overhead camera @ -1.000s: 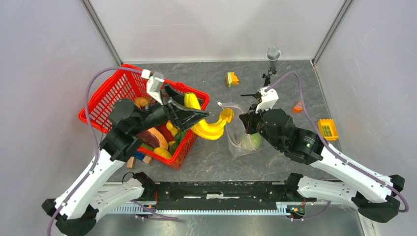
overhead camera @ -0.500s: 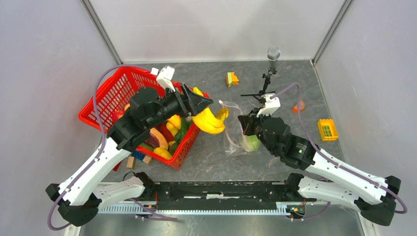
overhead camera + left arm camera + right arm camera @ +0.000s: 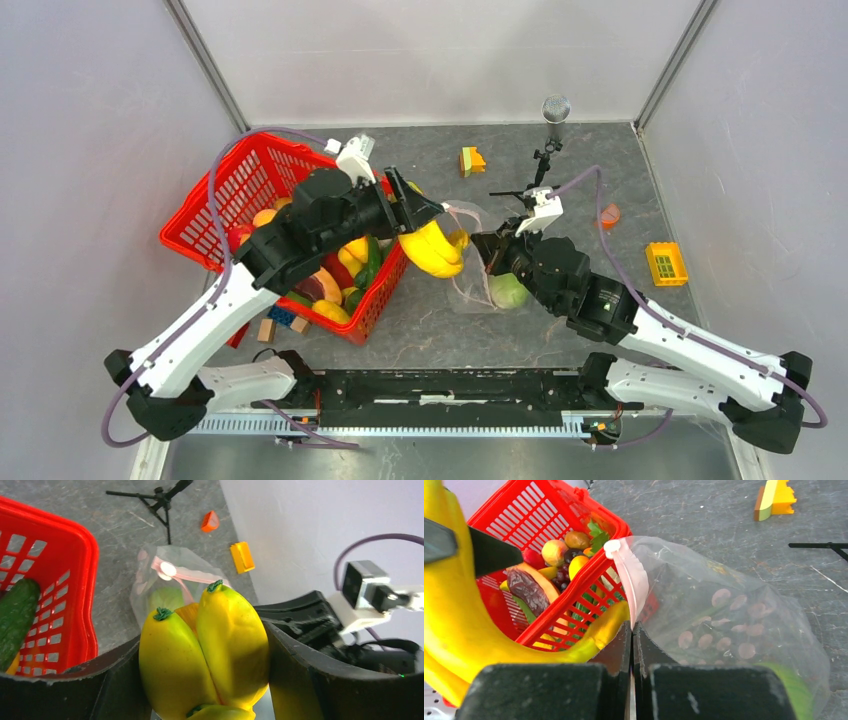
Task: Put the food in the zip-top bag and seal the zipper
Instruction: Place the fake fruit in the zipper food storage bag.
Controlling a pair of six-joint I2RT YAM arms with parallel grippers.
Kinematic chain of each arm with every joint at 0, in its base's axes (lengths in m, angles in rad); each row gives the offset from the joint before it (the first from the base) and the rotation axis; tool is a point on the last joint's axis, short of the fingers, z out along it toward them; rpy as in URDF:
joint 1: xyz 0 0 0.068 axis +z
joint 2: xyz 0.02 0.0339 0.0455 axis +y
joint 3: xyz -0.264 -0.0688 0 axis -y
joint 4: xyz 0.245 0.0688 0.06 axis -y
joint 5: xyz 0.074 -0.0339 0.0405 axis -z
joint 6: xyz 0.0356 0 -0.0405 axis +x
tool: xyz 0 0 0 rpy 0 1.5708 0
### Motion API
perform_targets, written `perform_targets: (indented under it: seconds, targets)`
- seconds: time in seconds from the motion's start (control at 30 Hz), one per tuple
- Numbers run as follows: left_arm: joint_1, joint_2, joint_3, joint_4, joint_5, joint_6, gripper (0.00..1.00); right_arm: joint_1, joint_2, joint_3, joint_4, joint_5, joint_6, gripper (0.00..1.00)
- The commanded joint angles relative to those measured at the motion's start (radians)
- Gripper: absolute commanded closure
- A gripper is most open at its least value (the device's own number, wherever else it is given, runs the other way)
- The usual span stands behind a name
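Table (image 3: pixel 420 330): grey and scuffed, and it bears the basket. The bag hangs above it just right of the basket, between the two arms.
Red basket (image 3: pixel 215 190): sits left of centre and is full of other toy food. Its right corner is close to the bag's mouth, so I judge the bananas should go in above the rim, not across it.
Zip-top bag (image 3: pixel 724 610): clear and crinkled. Its body hangs down from the right gripper and its mouth edge is lifted toward the basket. It will likely sag unless that edge is held high and taut.
Left gripper (image 3: pixel 207 675): the jaws are spread wide and clamp the bunch from both sides. It hovers in the air just beside the bag's mouth.
Right gripper (image 3: pixel 632 640): the jaws are pressed together and pinch the bag's mouth edge by the pink strip.
Bananas (image 3: pixel 435 252): a fat yellow bunch with its stem ends toward the bag. It looks nearly as wide as the opening, so it should go in narrow end first, angled down along the lower film.
Green piece (image 3: pixel 508 291): already inside, deep in the bag. It leaves room near the mouth.
Zipper (image 3: pixel 631 582): a pale pink strip running from the pinch up to the corner, not yet sealed. Only one lip is clearly held, so how far the mouth gapes cannot be told.
White slider (image 3: pixel 612 546): sits at the strip's far end, out of the bananas' way. Best to release only once the bunch is past the strip.
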Motion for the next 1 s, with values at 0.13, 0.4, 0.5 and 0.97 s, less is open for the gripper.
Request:
perform_targets:
  seconds: [0.13, 0.4, 0.5, 0.97]
  targets:
    - [-0.053, 0.053, 0.099, -0.045, -0.094, -0.038, 0.91, 0.021, -0.012, 0.062, 0.015, -0.012, 0.004, 1.00]
    - [-0.057, -0.111, 0.098, 0.000, -0.120, -0.042, 0.90, 0.022, 0.000, 0.031, 0.017, 0.032, 0.001, 1.00]
    - [-0.057, -0.143, 0.083, 0.006, -0.120, -0.056, 0.90, 0.021, 0.006, 0.027, 0.034, 0.022, 0.001, 1.00]
    - [-0.057, -0.058, -0.112, 0.202, -0.038, -0.149, 0.91, 0.021, -0.031, 0.003, 0.059, 0.022, 0.011, 1.00]
